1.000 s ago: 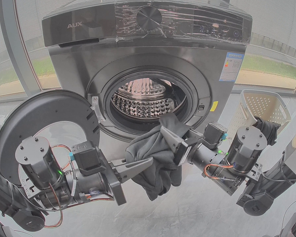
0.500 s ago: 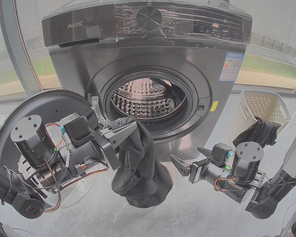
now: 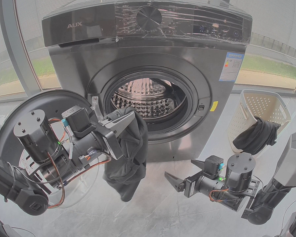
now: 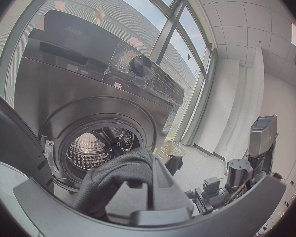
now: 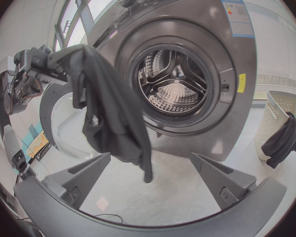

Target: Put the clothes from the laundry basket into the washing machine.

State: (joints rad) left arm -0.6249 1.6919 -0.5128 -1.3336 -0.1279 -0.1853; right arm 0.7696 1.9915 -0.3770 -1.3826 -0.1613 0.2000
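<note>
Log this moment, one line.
left gripper shut on dark garment before drum opening | right gripper open, empty | second garment over laundry basket rim

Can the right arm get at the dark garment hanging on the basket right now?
Probably yes: the right gripper is open and empty, and nothing stands between it and the garment draped over the basket rim. It faces away, though, so it must turn.

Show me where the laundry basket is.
Head view: the basket stands on the floor right of the washing machine, a dark garment draped over its rim.
</note>
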